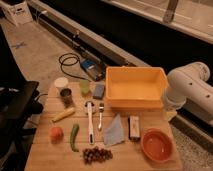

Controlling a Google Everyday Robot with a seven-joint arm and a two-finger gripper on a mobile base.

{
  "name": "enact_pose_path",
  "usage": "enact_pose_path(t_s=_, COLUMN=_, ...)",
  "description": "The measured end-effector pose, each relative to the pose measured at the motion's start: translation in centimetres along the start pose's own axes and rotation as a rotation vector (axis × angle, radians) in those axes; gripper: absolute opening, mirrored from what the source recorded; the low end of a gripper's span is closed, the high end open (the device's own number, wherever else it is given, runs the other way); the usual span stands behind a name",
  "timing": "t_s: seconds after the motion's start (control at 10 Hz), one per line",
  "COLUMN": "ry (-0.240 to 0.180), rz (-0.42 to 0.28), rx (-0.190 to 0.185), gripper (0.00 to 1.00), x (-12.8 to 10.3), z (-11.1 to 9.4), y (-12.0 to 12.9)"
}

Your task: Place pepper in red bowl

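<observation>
At the left of the table [45, 162], a round orange fruit [56, 133] and a pale corn cob [63, 114] are seen, and just to their right the pepper [74, 137] lies flat, running lengthwise away from the front edge. It is untouched by anything but the table. A white utensil [90, 122] and a fork [100, 116] lie just beside it on the right, and grapes [96, 154] sit near its front end.

A wrong pick is judged to be the main risk. The cob and the utensil lie close, so either could be caught or nudged during a descent. Since the pepper is slim and low, it could also be rolled aside or missed by a grasp along its length.

Further right, a blue cloth [115, 131] and a small pale block [134, 127] lie in the path to the bowl [157, 145], which sits empty near the front right corner. They could be dragged by a low carry. Behind them the yellow tub [135, 87] could be mistaken for the goal.

At the far right only the white arm [187, 90] is seen, beside the tub's right wall. The tool itself is not shown, so its state cannot be told. The pepper lies well apart from the arm, across the table to the left.
</observation>
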Motion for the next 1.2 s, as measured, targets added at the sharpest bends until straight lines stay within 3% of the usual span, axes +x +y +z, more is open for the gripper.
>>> enact_pose_path(t_s=0.1, ry=0.006, rz=-0.013, rx=0.008, gripper=0.65, x=0.0, z=-0.3, y=-0.2)
enact_pose_path(t_s=0.3, ry=0.001, rz=-0.115, rx=0.026, gripper=0.65, x=-2.6, z=-1.3, y=-1.7)
enact_pose_path(t_s=0.5, ry=-0.010, rz=-0.220, rx=0.033, gripper=0.65, x=-6.3, z=-1.8, y=-2.4)
enact_pose_path(t_s=0.6, ry=-0.031, rz=-0.298, rx=0.041, gripper=0.65, x=-9.4, z=-2.2, y=-2.7)
enact_pose_path(t_s=0.7, ry=-0.043, rz=-0.321, rx=0.047, gripper=0.65, x=-10.5, z=-2.4, y=-2.7)
enact_pose_path(t_s=1.2, ry=-0.035, rz=-0.318, rx=0.052, gripper=0.65, x=-10.2, z=-2.5, y=-2.8)
